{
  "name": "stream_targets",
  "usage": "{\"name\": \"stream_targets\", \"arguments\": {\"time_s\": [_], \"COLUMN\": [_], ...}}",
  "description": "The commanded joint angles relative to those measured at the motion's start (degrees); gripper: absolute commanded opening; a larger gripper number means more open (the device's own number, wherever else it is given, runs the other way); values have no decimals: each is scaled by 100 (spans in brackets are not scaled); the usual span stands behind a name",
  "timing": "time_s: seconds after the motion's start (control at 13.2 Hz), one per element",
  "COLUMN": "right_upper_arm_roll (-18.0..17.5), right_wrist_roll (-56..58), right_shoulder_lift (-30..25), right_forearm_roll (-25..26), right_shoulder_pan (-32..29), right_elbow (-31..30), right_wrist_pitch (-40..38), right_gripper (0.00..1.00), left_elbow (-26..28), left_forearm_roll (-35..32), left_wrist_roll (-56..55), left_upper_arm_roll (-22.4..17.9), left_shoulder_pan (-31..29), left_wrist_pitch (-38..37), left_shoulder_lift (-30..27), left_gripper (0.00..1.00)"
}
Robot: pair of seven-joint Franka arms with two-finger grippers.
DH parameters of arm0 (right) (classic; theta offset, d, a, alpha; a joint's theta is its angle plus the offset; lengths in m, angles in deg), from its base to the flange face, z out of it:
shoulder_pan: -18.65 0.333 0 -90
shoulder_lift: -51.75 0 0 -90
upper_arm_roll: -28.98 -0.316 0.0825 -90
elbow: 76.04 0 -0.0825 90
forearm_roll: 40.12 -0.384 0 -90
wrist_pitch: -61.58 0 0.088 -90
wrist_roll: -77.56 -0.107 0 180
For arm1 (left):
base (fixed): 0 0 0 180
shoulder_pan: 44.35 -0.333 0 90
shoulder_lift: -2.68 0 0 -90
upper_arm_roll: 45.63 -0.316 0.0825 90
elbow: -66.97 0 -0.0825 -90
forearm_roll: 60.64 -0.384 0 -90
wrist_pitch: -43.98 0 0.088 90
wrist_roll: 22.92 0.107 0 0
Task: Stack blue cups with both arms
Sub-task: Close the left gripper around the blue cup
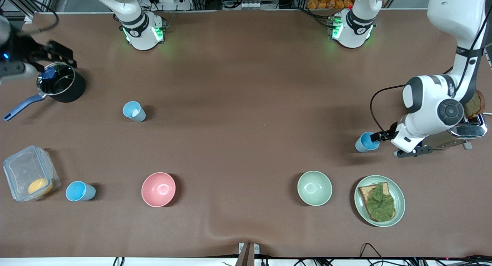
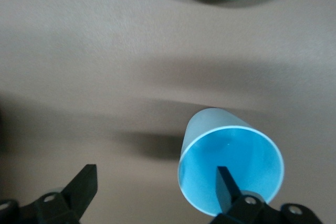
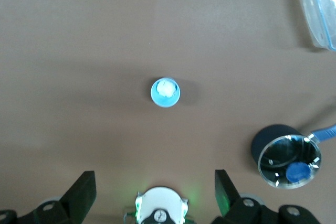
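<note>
We close the left gripper (image 2: 156, 190), its fingers apart and one inside the blue cup (image 1: 367, 142) rim at three o'clock on the bench (image 1: 246, 85); right gripper (image 3: 155, 192) moves, fingers apart.

Lidded saucepan (image 1: 61, 82) at ten o'clock, plastic box (image 1: 29, 173) at eight, pink bowl (image 1: 158, 189), green bowl (image 1: 314, 188), plate of toast (image 1: 379, 200) at five, toaster (image 1: 469, 129) at three.

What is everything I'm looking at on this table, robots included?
Blue cups: three; one near the saucepan, one beside the plastic box, one at the left gripper.
Pink bowl: one, near the front camera.
Green bowl: one, beside the plate.
Plate: one, green, holding toast with a leaf.
Saucepan: one, black, glass lid.
Plastic box: one, clear, something yellow inside.
Toaster: one, silver, bread in it.
Left gripper: open, one finger inside a cup.
Right gripper: open, high over the table.
</note>
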Motion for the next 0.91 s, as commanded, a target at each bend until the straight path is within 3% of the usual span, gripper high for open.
{"name": "stream_targets", "arguments": {"time_s": [0.0, 0.15, 0.23, 0.3, 0.83], "right_upper_arm_roll": [-58, -49, -49, -49, -40], "right_wrist_roll": [81, 169, 161, 126, 160], "right_shoulder_lift": [15, 50, 111, 146, 190], "right_forearm_roll": [-13, -39, -57, -65, -66], "right_shoulder_pan": [-71, -80, -54, -28, -98], "right_elbow": [40, 64, 64, 55, -6], "right_wrist_pitch": [61, 204, 317, 423, 477], "right_gripper": [100, 100, 100, 100, 100], "left_elbow": [-25, -87, -113, -157, -175], "left_forearm_roll": [-56, 119, 172, 173, 94], "left_wrist_roll": [-139, -226, -366, -594, -456], "left_upper_arm_roll": [20, 29, 55, 55, 90], "left_shoulder_pan": [28, 37, 132, 212, 212], "left_wrist_pitch": [92, 127, 162, 154, -82], "left_shoulder_lift": [119, 338, 339, 339, -29], "left_gripper": [74, 42, 17, 0, 0]}}
